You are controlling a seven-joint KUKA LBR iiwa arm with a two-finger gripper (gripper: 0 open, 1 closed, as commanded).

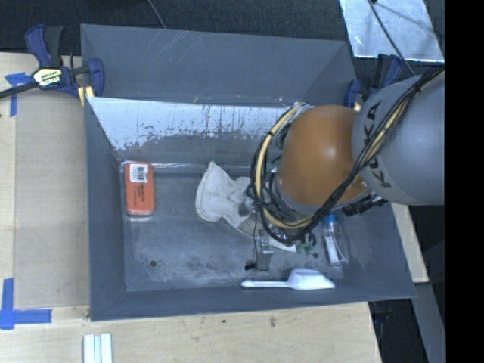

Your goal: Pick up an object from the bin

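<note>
The tool (261, 257) hangs low in the lower middle of the grey metal bin (227, 74), under the arm's orange cover (321, 153) and its loops of cable. Whether the tool is apart or together cannot be told from here, as it is dark and narrow against the bin floor, and nothing shows clamped in it.

Two things lie nearest to it. A crumpled white cloth (218, 193) sits in the middle of the frame, its lower right edge just beside the tool. A white plastic spoon (291, 281) lies along the bin's front wall, just below the tool, with its handle to the left and its bowl to the right. The tool's tip seems to stand over bare floor between them, so neither can be called its target.

The cloth looks the easier pick: it is light and soft, and a raised fold gives something to pinch anywhere on it (it will sag and trail once lifted). The spoon is light and stiff but lies flat and probably slick – the thin handle gives little to grip, and it may skid against the wall. Its neck, where the handle meets the bowl, seems the best place to take hold.

An orange block with a barcode label (139, 190) lies well apart at the left – stiff and squarish, best taken across its narrow sides. A clear blue-tipped thing (333, 240) at the lower right is partly hidden by the arm.
</note>
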